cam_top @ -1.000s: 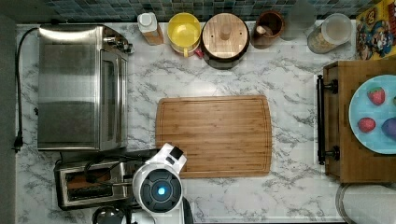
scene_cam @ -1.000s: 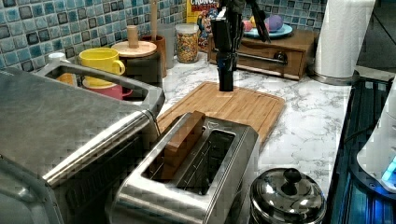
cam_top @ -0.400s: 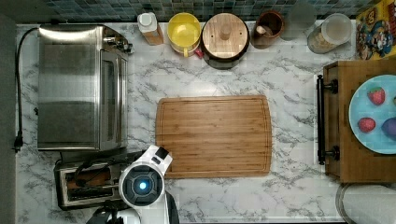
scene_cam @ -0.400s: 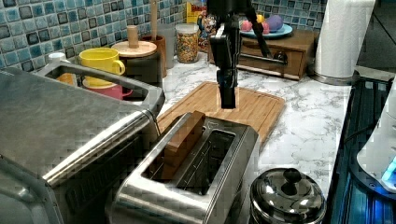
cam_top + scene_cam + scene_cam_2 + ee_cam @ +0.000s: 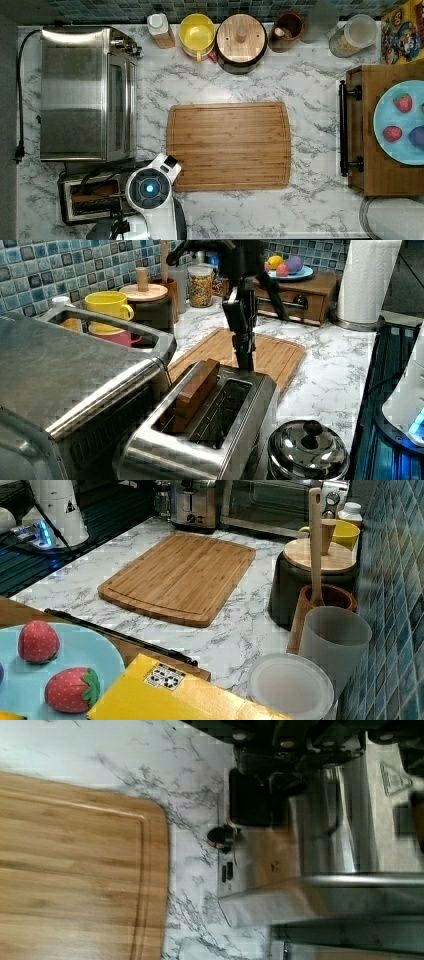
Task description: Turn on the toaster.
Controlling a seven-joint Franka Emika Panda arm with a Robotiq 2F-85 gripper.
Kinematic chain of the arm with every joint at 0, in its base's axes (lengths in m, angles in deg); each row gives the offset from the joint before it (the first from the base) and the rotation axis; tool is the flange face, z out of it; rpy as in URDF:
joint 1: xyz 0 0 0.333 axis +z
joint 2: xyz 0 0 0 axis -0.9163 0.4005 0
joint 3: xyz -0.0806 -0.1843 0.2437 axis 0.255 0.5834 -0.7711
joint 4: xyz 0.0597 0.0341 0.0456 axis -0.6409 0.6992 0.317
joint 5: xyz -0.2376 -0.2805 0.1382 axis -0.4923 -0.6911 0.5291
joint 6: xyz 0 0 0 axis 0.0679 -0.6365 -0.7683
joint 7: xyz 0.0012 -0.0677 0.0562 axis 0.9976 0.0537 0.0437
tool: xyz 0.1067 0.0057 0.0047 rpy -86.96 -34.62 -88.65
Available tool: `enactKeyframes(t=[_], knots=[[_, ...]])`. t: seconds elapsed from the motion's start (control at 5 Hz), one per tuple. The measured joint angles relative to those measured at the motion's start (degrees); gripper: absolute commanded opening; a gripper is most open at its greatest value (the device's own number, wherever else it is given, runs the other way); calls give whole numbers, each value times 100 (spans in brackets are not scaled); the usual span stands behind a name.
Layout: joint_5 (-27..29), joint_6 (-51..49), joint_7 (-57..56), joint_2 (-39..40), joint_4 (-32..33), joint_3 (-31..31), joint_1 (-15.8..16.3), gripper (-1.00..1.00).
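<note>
The toaster is a small steel box with two long slots, at the top view's lower left in front of the big toaster oven. In the left view the toaster has a brown slice standing in one slot. My gripper points straight down at the toaster's far end, next to the cutting board, and looks shut with nothing held. In the wrist view the gripper hangs just above the black side lever; a small knob sits on the same end face. I cannot tell whether it touches the lever.
The steel toaster oven stands close beside the toaster. A bamboo cutting board lies mid-counter. A steel lidded pot sits next to the toaster. Mugs and jars line the tiled back wall; a wooden box with a blue plate stands at the top view's right.
The arm has moved toward the top view's left, from the cutting board's corner to over the toaster's end, and the gripper has come down close to the toaster.
</note>
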Motion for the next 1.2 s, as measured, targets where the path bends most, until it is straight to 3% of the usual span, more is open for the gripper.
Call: enactKeyframes(t=[0.6,1.2], knots=[[-25,-98,50,313,-190,21,-84,-100],[-4,-266,104,1102,-537,157,-217,-100]])
